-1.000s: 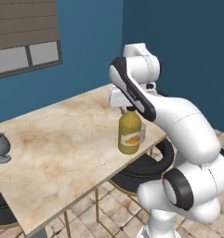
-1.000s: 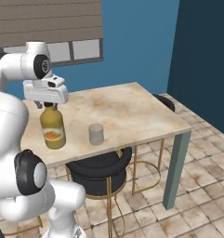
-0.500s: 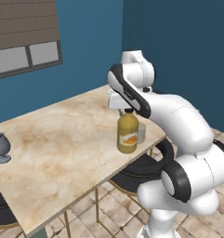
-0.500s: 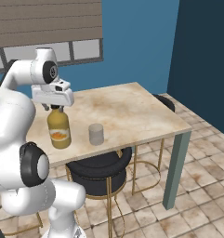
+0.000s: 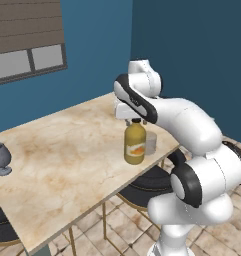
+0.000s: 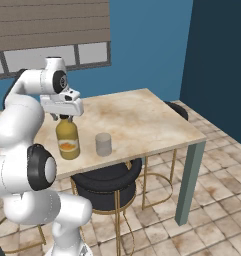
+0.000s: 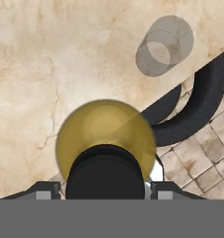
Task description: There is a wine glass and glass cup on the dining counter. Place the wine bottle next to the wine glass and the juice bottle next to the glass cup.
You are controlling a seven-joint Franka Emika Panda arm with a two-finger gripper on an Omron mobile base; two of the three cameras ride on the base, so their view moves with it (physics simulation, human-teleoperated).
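Yellow-orange juice bottle (image 5: pixel 134 145) with black cap, greyish see-through glass cup (image 6: pixel 103 144), beige marbled dining counter (image 5: pixel 67 155)

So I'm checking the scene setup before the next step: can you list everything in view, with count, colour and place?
juice bottle: one, yellow-orange with black cap, upright in the air above the near part of the dining counter, directly under the hand.
glass cup: one, greyish see-through, on the counter beside the juice bottle, apart from it.
wine glass: one, grey stemmed, at the far left end of the counter in the left base view.
dining counter: one, beige marbled top, grey-green leg.
stools: black seats on gold legs, tucked under the counter; the count is unclear.
window blind: one, brown, on the blue wall.
floor: beige-brown tiles.
hand: one, white, closed on the juice bottle, its fingers either side of the bottle's cap.
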